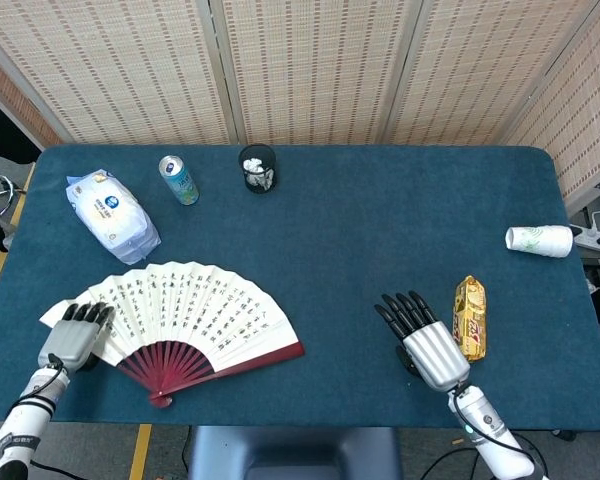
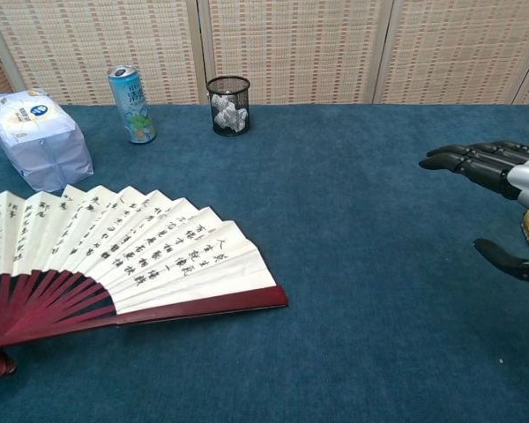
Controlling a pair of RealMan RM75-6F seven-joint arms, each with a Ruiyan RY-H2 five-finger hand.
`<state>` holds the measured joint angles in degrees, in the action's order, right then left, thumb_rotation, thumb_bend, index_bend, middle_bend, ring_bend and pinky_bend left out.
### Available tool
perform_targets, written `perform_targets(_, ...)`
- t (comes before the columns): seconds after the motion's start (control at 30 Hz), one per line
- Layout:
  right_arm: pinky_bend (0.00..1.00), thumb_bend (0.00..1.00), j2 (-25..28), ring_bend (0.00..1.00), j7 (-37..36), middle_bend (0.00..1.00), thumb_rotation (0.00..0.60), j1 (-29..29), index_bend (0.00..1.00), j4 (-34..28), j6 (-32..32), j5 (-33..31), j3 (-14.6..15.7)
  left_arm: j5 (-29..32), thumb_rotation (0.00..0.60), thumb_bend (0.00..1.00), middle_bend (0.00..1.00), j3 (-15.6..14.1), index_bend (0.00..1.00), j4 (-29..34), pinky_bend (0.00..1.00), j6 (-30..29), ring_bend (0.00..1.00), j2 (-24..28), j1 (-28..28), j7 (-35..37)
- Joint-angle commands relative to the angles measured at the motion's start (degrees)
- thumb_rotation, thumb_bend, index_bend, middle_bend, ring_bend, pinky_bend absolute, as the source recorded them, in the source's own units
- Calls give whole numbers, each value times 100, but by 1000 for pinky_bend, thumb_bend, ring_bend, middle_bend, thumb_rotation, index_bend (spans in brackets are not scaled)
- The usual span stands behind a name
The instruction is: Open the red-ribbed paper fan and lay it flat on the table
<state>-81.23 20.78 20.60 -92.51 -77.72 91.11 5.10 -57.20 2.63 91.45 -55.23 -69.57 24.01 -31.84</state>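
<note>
The paper fan [image 1: 185,310] lies spread wide on the blue table, its red ribs [image 1: 170,358] meeting at a pivot near the front edge. In the chest view the fan [image 2: 115,260] fills the lower left and looks flat. My left hand [image 1: 73,338] is at the fan's left end, its fingers [image 1: 88,313] lying over the outermost fold and holding it. My right hand [image 1: 427,342] hovers open over the table at the front right, well away from the fan; its fingers [image 2: 476,163] are stretched out with nothing in them.
A yellow snack bar [image 1: 469,318] lies just right of my right hand. A white tissue pack [image 1: 110,213], a drink can [image 1: 178,180] and a black mesh cup [image 1: 257,168] stand behind the fan. A paper cup [image 1: 540,241] lies tipped at the right edge.
</note>
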Motion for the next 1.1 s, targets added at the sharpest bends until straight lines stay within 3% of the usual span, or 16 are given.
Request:
perform_targets(0.03, 0, 445, 50, 0, -23, 0, 600, -35, 0, -70, 22, 7, -23, -2169, 600, 430, 0, 54, 0, -955, 0, -2269, 0, -642, -603, 2508)
perform_targets(0.13, 0, 446, 81, 0, -55, 0, 600, -96, 0, -88, -7, 36, -28, -2267, 600, 394, 0, 29, 0, -1084, 0, -2738, 0, -653, -919, 2943)
perform_targets(0.23, 0, 445, 123, 0, -116, 0, 600, -225, 0, -66, -110, 16, -22, -2536, 600, 380, 0, -25, 0, -1274, 0, -3290, 0, -676, -1270, 4042)
perform_targets(0.37, 0, 445, 204, 0, -260, 0, 600, -519, 0, -17, -406, 11, 52, -2876, 600, 385, 0, -356, 0, -1667, 0, -3493, 0, -589, -1565, 4538)
perform_targets(0.47, 0, 445, 244, 0, -422, 0, 600, -802, 0, 86, -675, 6, 145, -2959, 600, 383, 0, -716, 0, -1651, 0, -3082, 0, -372, -1641, 4341)
perform_targets(0.6, 0, 446, 341, 0, -615, 0, 600, -1189, 0, 233, -1134, 12, 183, -2569, 600, 395, 0, -870, 0, -1079, 0, -2477, 0, 63, -1661, 3128)
perform_targets(0.73, 0, 446, 503, 0, -727, 0, 600, -1342, 0, 217, -1382, 3, 52, -2630, 600, 399, 0, -698, 0, -736, 0, -2726, 0, 130, -1694, 3013)
perform_targets(1.1, 0, 446, 847, 0, -676, 0, 600, -1430, 0, 34, -1140, -290, -194, -3401, 600, 405, 0, -509, 0, -1408, 0, -3550, 0, -376, -1788, 3554)
